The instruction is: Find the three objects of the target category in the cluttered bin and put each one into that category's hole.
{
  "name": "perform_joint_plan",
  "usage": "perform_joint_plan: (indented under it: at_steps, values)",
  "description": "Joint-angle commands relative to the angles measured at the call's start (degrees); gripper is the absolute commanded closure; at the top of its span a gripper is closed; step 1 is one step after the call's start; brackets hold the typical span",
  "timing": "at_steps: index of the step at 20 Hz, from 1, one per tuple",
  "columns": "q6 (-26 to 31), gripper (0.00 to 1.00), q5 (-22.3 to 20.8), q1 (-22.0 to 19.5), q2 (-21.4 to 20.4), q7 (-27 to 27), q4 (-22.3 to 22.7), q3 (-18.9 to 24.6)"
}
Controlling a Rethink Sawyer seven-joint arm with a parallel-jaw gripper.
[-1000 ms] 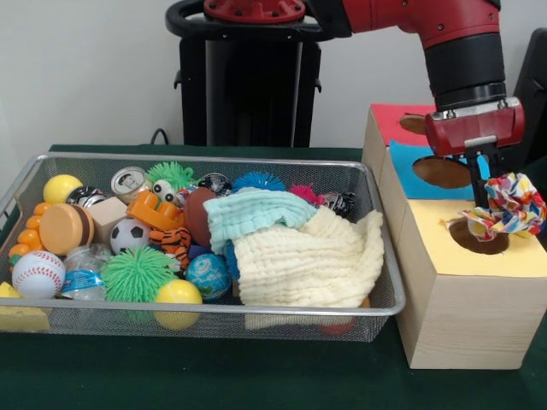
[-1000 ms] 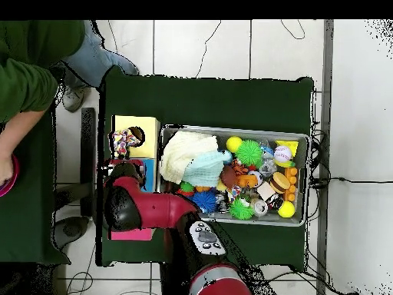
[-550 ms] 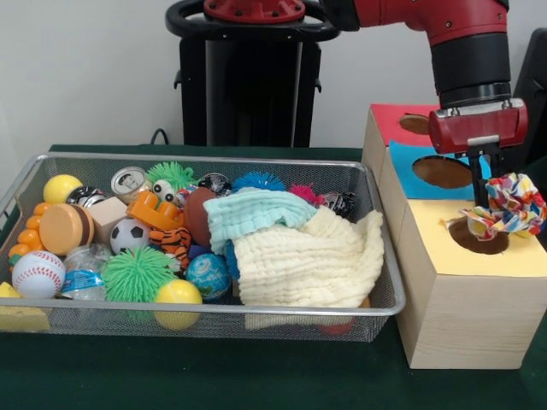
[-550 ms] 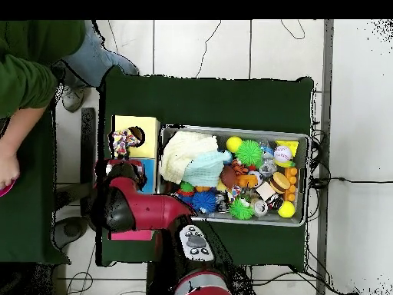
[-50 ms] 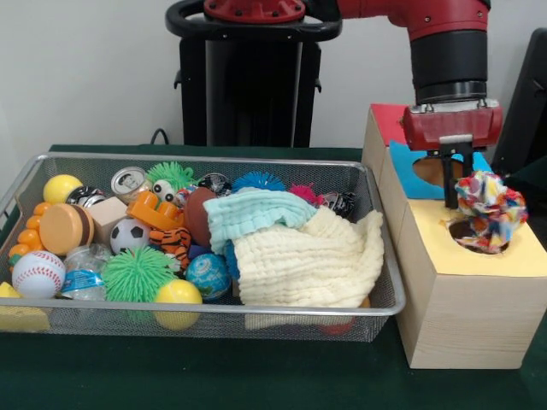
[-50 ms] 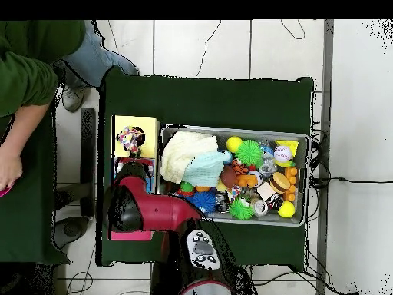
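Shifted sideways since before, the gripper (image 5: 462,195) clamps the colourful scrunchie (image 5: 487,209), now bunched above the yellow hole (image 5: 479,237); it should centre there, then release.

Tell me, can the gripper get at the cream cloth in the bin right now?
Probably yes: the cream cloth lies on top of the pile with only the light blue cloth partly over it. But the gripper is holding the colourful scrunchie over the yellow hole.
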Motion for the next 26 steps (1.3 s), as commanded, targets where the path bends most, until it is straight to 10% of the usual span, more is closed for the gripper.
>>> perform_joint_plan:
  at_steps: [1,14,26]
  values:
    - [6.3,1.0,2.9,-1.9,-1.7,8.2,-2.2,-5.5]
    - [5.9,1.0,3.3,-1.0,1.0,10.6,-2.8,-3.7]
    - [4.2,1.0,-1.7,-9.1,4.1,12.4,-3.1,9.2]
